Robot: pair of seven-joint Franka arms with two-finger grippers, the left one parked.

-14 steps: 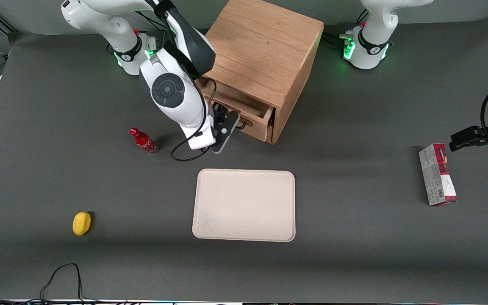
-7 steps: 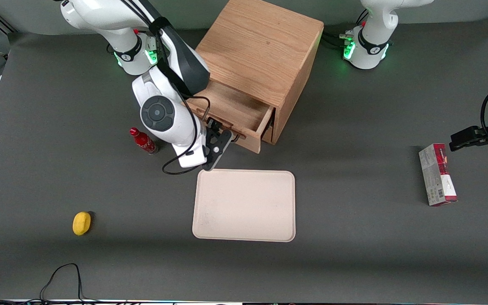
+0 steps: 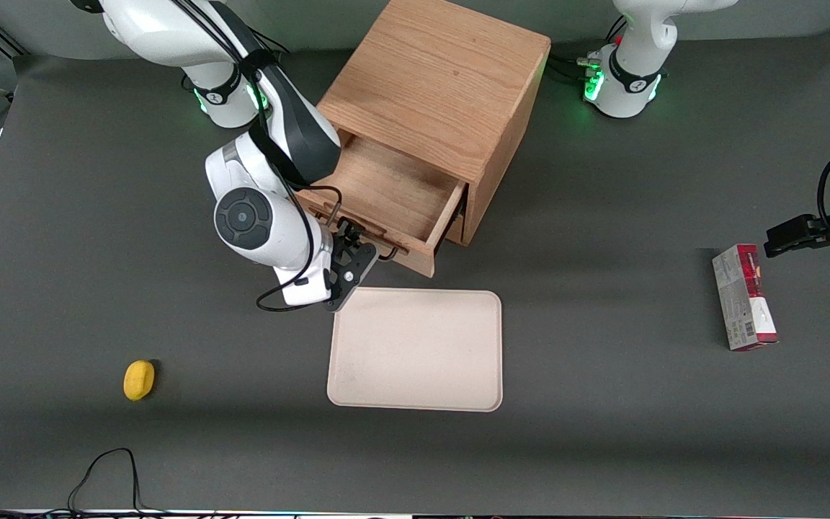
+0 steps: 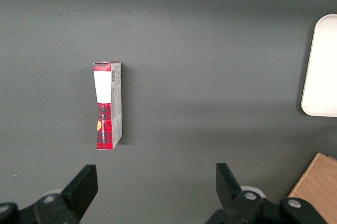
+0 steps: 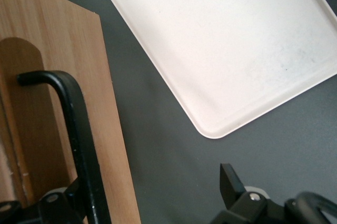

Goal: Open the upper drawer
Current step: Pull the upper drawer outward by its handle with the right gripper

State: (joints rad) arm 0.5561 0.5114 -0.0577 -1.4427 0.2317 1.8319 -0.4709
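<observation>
Already drawn well out of the oak cabinet [image 3: 451,86], the upper drawer [image 3: 386,194] shows its bare wooden floor, its front panel angled toward the front camera and the working arm's end of the counter [image 3: 602,432]. Its long axis runs along that panel, parallel to the thin black bar handle [image 5: 79,129]. The gripper [image 3: 352,254] sits at the handle, fingers [image 5: 229,182] spread wide with the bar running between them, not pinched. The pull looks nearly finished; next likely comes a short last draw or backing off the bar, minding the beige tray [image 3: 415,349] just in front.
</observation>
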